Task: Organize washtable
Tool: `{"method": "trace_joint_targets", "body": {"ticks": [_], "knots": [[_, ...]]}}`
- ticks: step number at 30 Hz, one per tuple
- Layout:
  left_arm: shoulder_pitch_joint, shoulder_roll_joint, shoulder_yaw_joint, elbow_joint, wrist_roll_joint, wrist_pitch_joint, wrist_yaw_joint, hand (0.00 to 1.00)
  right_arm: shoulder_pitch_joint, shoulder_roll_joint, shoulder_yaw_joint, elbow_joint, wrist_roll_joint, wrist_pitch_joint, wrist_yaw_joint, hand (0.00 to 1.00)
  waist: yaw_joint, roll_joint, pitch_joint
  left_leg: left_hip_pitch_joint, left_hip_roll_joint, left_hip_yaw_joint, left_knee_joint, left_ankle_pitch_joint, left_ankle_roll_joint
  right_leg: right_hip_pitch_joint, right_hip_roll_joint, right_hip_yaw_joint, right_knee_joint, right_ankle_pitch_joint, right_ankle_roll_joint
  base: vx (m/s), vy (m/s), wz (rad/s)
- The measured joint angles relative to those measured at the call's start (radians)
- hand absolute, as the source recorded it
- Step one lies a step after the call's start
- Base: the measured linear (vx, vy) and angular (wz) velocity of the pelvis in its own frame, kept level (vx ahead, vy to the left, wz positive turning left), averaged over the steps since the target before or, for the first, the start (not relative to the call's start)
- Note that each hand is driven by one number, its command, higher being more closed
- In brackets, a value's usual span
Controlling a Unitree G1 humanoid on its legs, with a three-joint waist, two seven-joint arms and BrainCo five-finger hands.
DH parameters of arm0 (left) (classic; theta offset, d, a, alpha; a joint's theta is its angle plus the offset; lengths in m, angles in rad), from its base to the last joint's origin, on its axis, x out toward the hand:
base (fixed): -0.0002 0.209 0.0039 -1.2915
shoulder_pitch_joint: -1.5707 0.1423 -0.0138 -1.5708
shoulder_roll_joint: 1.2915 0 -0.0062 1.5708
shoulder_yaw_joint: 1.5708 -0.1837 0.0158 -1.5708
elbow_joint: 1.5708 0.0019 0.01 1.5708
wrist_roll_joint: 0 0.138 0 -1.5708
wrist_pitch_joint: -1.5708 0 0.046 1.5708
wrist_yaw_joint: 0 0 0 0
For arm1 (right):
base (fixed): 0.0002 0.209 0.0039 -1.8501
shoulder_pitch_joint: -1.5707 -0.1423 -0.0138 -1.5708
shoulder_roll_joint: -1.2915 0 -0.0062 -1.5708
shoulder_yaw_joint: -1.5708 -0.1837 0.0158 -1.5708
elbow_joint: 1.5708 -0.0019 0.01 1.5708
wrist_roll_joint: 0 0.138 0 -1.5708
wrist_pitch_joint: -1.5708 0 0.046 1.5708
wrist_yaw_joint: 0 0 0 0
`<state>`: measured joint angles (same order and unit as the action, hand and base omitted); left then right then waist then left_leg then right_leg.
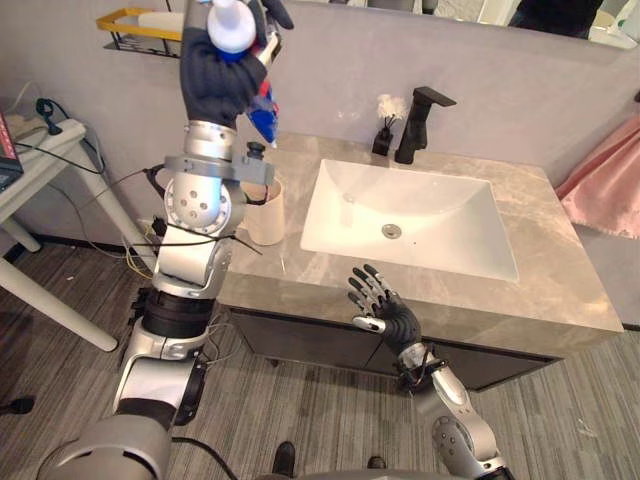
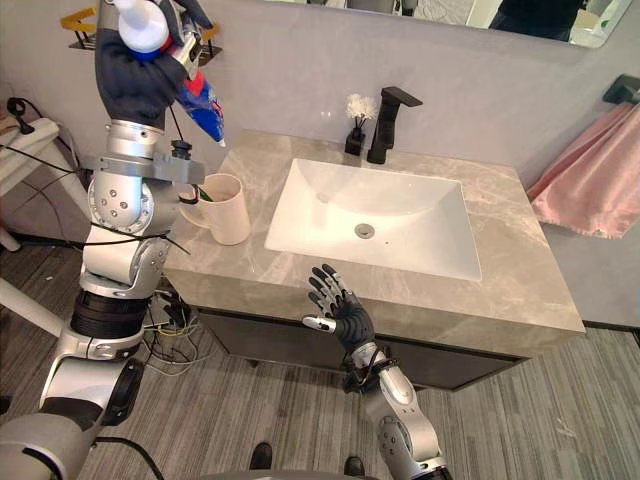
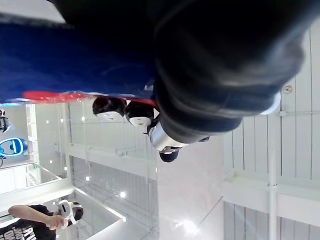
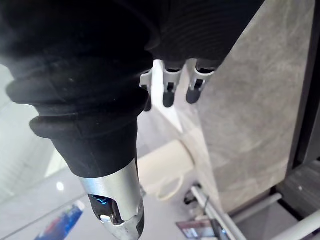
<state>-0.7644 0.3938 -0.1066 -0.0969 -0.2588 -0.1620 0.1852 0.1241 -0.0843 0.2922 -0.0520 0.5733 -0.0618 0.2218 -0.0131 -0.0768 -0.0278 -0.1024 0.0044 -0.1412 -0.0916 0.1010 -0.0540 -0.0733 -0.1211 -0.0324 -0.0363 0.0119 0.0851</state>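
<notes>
L hand is raised high by the wall shelf, fingers curled tight round a blue/red tube. The tube's lower end sticks out below the palm. A white bit shows above the hand, can't tell if that's the cap. In the L wrist view the cover blocks most of the tube, and dark fingertips wrap beside the blue body. A person shows in the corner there, cut off by the edge. R hand hovers low at the counter's front edge, fingers spread and straight, holding nothing; can't tell if it touches the edge. Mug sits on the counter left of the basin, partly hidden by the L arm in the left eye view. Something greenish inside it, too small to ID. Black faucet stands behind the basin, a small vase just beside it. Pink towel at far right, cut off by the frame.
</notes>
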Motion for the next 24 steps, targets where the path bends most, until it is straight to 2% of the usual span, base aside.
{"method": "trace_joint_targets", "body": {"ticks": [5,11,17,24], "knots": [[-0.002,-0.038,-0.010,0.032,0.058,0.002,0.018,1.00,0.000,0.001,0.000,0.000,-0.005,-0.004,-0.002,0.00,-0.001,-0.005,0.003,-0.012,0.002,0.007,0.000,0.000,0.000,-0.015,0.002,0.009,-0.001,0.004,0.000,0.00,-0.002,-0.04],[-0.001,-0.041,-0.011,0.032,0.117,0.003,0.040,1.00,0.000,0.018,-0.001,-0.004,-0.005,-0.011,-0.006,0.00,0.000,-0.035,0.020,-0.029,0.017,0.015,0.000,0.000,-0.001,-0.037,0.016,0.018,-0.001,0.010,-0.009,-0.02,-0.017,-0.05],[-0.001,-0.048,-0.009,0.040,0.157,0.023,0.060,1.00,0.000,0.027,-0.005,-0.012,-0.004,-0.021,-0.024,0.00,0.000,-0.050,0.039,-0.031,0.017,0.020,0.000,-0.001,-0.001,-0.043,0.017,0.024,-0.001,0.011,-0.009,0.00,-0.004,-0.02],[-0.001,-0.048,0.006,0.040,0.192,0.028,0.070,1.00,0.000,0.035,-0.009,-0.013,-0.003,-0.033,-0.024,0.00,0.002,-0.055,0.053,-0.038,0.017,0.022,0.000,-0.001,-0.001,-0.051,0.016,0.025,0.003,0.011,-0.009,0.00,0.000,0.00]]}}
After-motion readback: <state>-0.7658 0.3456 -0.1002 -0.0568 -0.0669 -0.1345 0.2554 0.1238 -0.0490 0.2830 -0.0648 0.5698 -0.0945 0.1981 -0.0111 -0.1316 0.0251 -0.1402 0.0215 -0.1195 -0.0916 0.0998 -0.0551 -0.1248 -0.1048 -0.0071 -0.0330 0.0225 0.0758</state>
